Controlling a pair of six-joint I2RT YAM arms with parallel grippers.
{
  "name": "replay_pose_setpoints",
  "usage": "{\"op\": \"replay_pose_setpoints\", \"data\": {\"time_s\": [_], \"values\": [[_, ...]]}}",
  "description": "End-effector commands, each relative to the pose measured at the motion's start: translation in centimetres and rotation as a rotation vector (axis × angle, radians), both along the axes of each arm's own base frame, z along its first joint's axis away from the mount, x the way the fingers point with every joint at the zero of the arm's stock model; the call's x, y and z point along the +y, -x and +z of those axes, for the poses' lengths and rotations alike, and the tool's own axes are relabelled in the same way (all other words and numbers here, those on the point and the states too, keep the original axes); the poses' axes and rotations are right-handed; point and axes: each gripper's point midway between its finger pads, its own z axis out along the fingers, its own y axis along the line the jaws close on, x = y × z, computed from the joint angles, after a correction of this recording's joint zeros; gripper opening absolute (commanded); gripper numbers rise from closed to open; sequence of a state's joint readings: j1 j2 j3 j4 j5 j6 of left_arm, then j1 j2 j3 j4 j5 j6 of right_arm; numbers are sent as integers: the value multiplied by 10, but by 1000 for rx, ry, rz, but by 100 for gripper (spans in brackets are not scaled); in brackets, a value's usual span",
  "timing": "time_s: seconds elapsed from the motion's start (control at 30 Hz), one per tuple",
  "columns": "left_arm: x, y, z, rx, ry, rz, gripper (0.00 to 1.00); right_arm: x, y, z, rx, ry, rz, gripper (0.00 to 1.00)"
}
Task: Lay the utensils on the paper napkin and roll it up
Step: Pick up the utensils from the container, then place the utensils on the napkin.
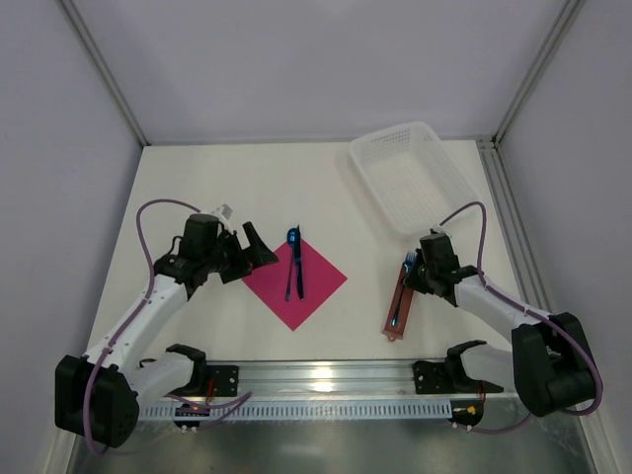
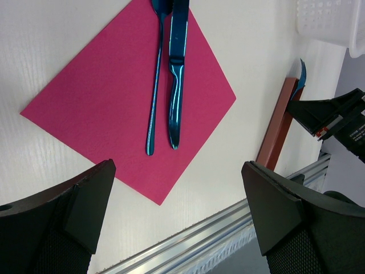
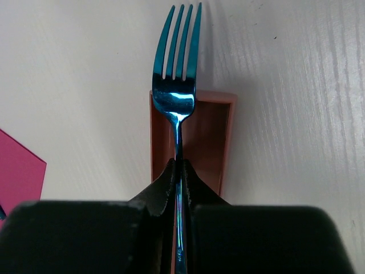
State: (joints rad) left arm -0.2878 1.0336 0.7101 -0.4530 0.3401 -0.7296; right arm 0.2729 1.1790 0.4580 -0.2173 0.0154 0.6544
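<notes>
"Fork (image 3: pixel 177 97): where is it against the right claw (image 3: pixel 178 171)?"

"Pinched by its handle between the closed fingers, tines pointing away. It's over a reddish-brown oblong sleeve (image 3: pixel 212 134), well to the right of the napkin (image 1: pixel 321 281)."

"And the other pieces?"

"A spoon (image 2: pixel 154 91) and a knife (image 2: pixel 177 74) lie side by side on the napkin, roughly along its diagonal. The left claw (image 2: pixel 178 171) hangs just left of the napkin, jaws spread wide, holding nothing."

"How do they look?"

"Slim, glossy blue, mirror-bright, with four tines on the fork. The napkin is a flat, matte magenta square, turned like a diamond. The sleeve has raised edges. Whether the fork touches it, I can't tell."
</notes>
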Motion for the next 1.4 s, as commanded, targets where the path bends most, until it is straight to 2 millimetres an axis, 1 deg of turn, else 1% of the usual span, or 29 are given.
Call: {"op": "replay_pose_setpoints", "data": {"time_s": [0.0, 0.07, 0.23, 0.47, 0.5, 0.53, 0.57, 0.6, 0.67, 0.7, 0.77, 0.8, 0.83, 0.87, 0.9, 0.93, 0.97, 1.0, 1.03, 1.07, 1.1, 1.13, 1.17, 1.2, 1.23, 1.27, 1.3, 1.33, 1.37], "values": [[-2, -6, 12, -46, 13, -3, 98, 0, -12, 12, -46, 9, -3, 4], [-2, -6, 14, -50, 10, -3, 98, -1, -12, 15, -48, 16, 2, 4], [-2, -7, 14, -50, 9, -3, 98, 1, -16, 36, -93, 2, 17, 4], [-3, -10, 16, -57, 10, -4, 98, 4, -16, 58, -121, -12, 28, 4], [-2, -11, 15, -57, 2, -5, 98, 5, -19, 65, -135, -15, 31, 4], [-2, -13, 17, -60, -2, -6, 98, 9, -14, 67, -122, -36, 53, 4], [-2, -12, 18, -61, -7, -8, 98, 11, -14, 74, -133, -48, 61, 4], [0, -14, 17, -66, -19, -4, 98, 14, -17, 85, -150, -59, 68, 4], [3, -18, 18, -73, -33, 11, 98, 19, -17, 98, -166, -75, 73, 4], [4, -19, 17, -75, -41, 18, 98, 24, -22, 114, -200, -89, 79, 4], [7, -22, 16, -72, -58, 32, 98, 43, -22, 126, -214, -102, 116, 4], [7, -22, 15, -69, -62, 30, 98, 48, -32, 135, -236, -73, 106, 4], [8, -23, 14, -63, -67, 34, 98, 70, -28, 138, -237, -78, 158, 4], [10, -24, 14, -59, -71, 40, 98, 81, -29, 140, -238, -76, 177, 4], [11, -23, 15, -57, -74, 46, 98, 95, -36, 149, -249, -85, 194, 4], [13, -23, 14, -58, -80, 52, 98, 111, -42, 140, -229, -74, 215, 4], [18, -24, 16, -66, -89, 71, 98, 131, -39, 137, -221, -73, 255, 4], [23, -24, 15, -64, -96, 90, 98, 149, -47, 149, -253, -89, 275, 4], [27, -24, 16, -69, -98, 103, 98, 158, -54, 130, -219, -40, 276, 4], [33, -25, 20, -83, -103, 119, 98, 174, -50, 127, -213, -30, 309, 4], [35, -25, 19, -83, -107, 126, 99, 188, -58, 137, -237, -38, 315, 4], [37, -23, 19, -78, -110, 128, 98, 195, -60, 132, -232, -29, 317, 4], [39, -23, 19, -76, -116, 132, 99, 202, -62, 122, -219, -9, 320, 4], [40, -22, 19, -76, -119, 132, 98, 216, -59, 124, -227, -17, 343, 4], [41, -21, 19, -71, -124, 135, 99, 226, -61, 127, -250, -31, 357, 4], [43, -21, 18, -68, -129, 141, 98, 234, -61, 121, -247, -26, 368, 4], [44, -21, 20, -74, -131, 147, 98, 246, -59, 125, -267, -32, 396, 4], [45, -21, 19, -74, -134, 151, 98, 256, -61, 129, -294, -44, 403, 4], [47, -21, 20, -77, -138, 159, 98, 259, -65, 119, -294, -17, 395, 4]]}}
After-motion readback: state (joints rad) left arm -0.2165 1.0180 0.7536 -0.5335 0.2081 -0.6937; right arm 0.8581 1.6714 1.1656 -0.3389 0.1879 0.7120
